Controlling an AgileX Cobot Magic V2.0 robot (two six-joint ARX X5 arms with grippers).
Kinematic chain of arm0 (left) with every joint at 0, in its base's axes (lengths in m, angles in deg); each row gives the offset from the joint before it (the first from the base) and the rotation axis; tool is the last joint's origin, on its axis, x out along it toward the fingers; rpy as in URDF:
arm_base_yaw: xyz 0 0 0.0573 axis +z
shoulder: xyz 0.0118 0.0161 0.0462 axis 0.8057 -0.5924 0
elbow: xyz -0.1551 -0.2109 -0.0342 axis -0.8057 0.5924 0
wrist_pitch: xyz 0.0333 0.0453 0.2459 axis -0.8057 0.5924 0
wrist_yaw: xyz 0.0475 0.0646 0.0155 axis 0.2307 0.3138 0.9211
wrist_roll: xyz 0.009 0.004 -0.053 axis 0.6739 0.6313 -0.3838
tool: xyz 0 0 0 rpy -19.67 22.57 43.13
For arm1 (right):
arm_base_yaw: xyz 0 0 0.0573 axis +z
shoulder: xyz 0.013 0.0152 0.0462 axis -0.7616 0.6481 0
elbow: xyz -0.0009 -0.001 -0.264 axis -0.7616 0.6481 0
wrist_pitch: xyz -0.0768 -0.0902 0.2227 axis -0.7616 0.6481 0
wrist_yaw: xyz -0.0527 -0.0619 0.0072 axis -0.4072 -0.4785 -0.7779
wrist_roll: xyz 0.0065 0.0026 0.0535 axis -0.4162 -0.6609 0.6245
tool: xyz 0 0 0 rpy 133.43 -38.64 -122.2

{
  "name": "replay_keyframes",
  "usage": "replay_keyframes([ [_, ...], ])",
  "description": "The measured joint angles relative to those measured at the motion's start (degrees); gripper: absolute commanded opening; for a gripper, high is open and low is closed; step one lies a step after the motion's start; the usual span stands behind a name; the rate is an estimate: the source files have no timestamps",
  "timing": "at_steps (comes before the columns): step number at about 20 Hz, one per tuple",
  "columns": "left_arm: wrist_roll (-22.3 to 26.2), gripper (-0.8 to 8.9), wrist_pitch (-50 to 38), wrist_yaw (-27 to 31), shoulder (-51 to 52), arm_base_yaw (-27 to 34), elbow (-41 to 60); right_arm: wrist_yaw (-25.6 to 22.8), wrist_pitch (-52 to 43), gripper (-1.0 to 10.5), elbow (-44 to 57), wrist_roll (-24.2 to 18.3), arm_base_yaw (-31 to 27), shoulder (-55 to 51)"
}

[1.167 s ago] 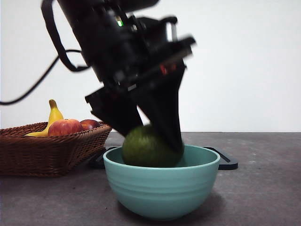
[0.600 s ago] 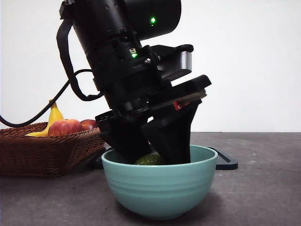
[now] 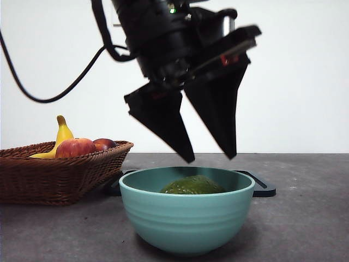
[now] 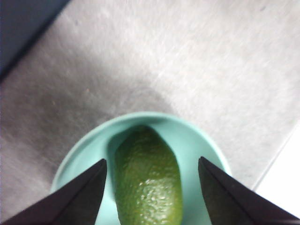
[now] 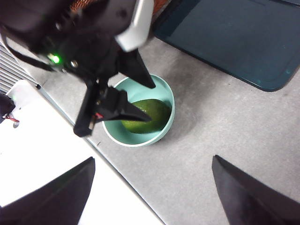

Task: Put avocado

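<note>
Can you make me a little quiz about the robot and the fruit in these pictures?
1. True or false: the avocado lies inside the teal bowl.
2. Which gripper hangs open right above the bowl? A) the left gripper B) the right gripper C) both of them
3. Fill in the missing word: the banana and the red apple sit in the wicker ______ beside the bowl.

Key:
1. True. It rests in the bowl and no jaw touches it.
2. A. The left wrist view looks straight down on the avocado between its spread jaws; the right gripper waits off to the side, also open.
3. basket
</note>
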Motion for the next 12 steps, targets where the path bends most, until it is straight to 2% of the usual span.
replay_keyframes([
  [5,-0.3,3.15,0.4,0.0,8.3,4.7,-0.4,0.0,0.1,4.0,0.0,0.0,0.0,0.0],
  [12,-0.7,3.12,3.5,-0.3,24.9,19.0,-0.6,0.0,0.1,4.0,0.0,0.0,0.0,0.0],
])
